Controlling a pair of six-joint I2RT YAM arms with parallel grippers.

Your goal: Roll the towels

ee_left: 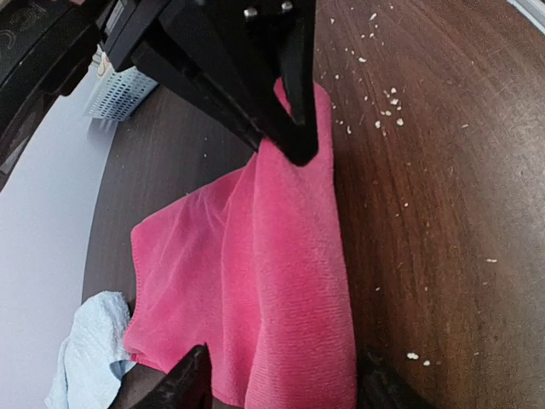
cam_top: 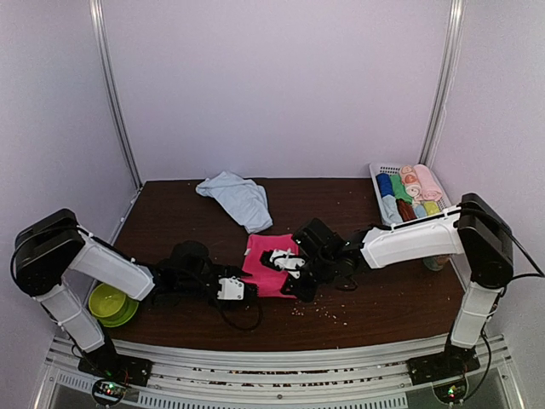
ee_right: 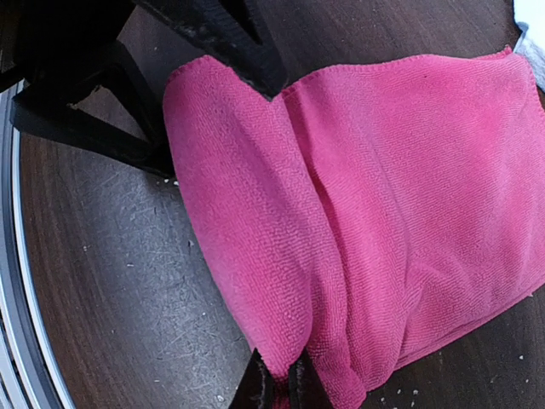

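The magenta-pink towel (cam_top: 266, 266) lies partly folded on the dark table, with a thick doubled fold along one side (ee_left: 289, 290). My right gripper (ee_right: 282, 390) is shut on one end of that fold, cloth pinched between its fingertips. My left gripper (ee_left: 281, 394) is at the other end of the fold. Its jaws are open, with one black finger (ee_left: 183, 385) on each side of the cloth. The two grippers (cam_top: 234, 288) (cam_top: 285, 264) face each other across the towel. The pale light blue towel (cam_top: 237, 198) lies crumpled at the back of the table, apart from both arms.
A white basket (cam_top: 381, 198) with several small coloured rolls stands at the back right. A green bowl (cam_top: 111, 304) sits at the front left, by the left arm. Pale crumbs (cam_top: 319, 313) are scattered on the wood in front of the towel.
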